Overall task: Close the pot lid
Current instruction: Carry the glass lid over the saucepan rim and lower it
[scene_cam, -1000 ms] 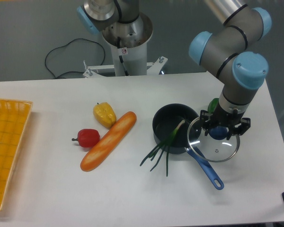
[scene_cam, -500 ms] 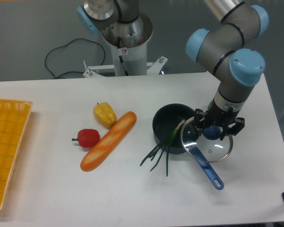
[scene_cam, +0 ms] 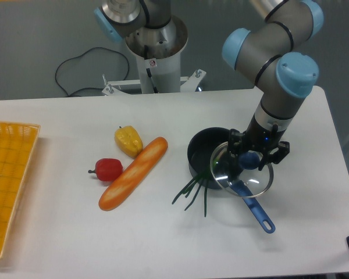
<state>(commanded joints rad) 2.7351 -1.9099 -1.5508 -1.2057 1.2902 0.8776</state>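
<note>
The small black pot (scene_cam: 205,151) sits right of the table's middle, its long blue handle (scene_cam: 255,208) pointing to the front right. A green onion (scene_cam: 195,189) hangs out over its front rim. My gripper (scene_cam: 250,158) is shut on the blue knob of the clear glass lid (scene_cam: 242,172). It holds the lid just above the pot's right rim and the handle's root, partly overlapping the pot and shifted right of its centre.
A long baguette (scene_cam: 133,173), a red pepper (scene_cam: 107,170) and a yellow pepper (scene_cam: 128,140) lie left of the pot. A yellow basket (scene_cam: 9,174) stands at the left edge. The arm's base (scene_cam: 154,46) stands at the back.
My gripper has carried the lid leftward, from over the table right of the pot to partly over the pot's right rim.
</note>
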